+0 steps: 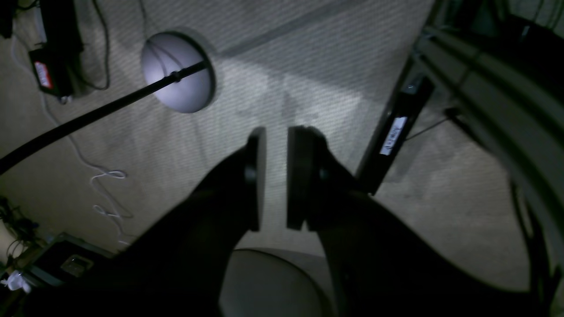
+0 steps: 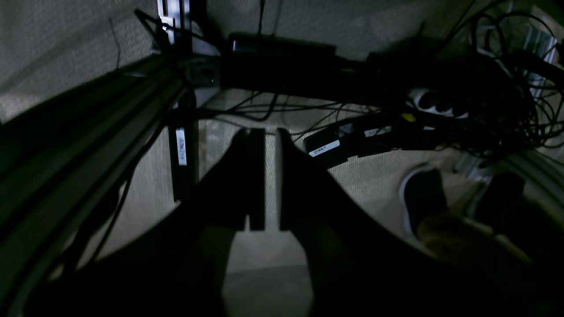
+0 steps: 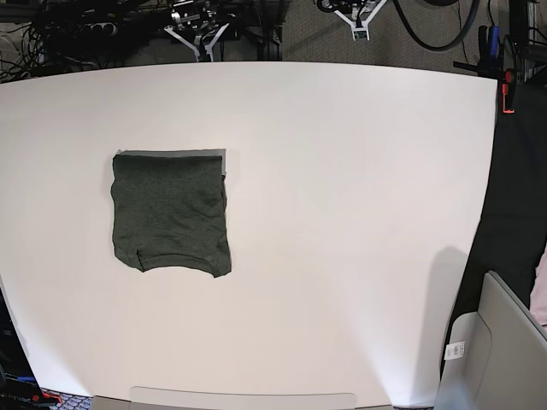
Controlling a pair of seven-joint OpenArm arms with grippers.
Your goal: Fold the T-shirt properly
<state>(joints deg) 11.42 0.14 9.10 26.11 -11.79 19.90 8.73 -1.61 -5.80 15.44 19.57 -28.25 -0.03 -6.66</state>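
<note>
The T-shirt [image 3: 171, 213] lies folded into a compact dark olive-green rectangle on the left half of the white table [image 3: 359, 213], seen only in the base view. Both arms are drawn back beyond the table's far edge. My left gripper [image 1: 276, 130] hangs over the carpet with its jaws almost together and nothing between them; it also shows in the base view [image 3: 357, 21]. My right gripper [image 2: 270, 130] is likewise closed to a thin slit and empty, and shows in the base view [image 3: 195, 30]. Neither gripper is near the shirt.
A lamp base [image 1: 178, 72] and cables lie on the carpet below the left gripper. A power strip [image 2: 434, 103] and tangled cables lie below the right gripper. A grey chair [image 3: 496, 350] stands at the table's front right corner.
</note>
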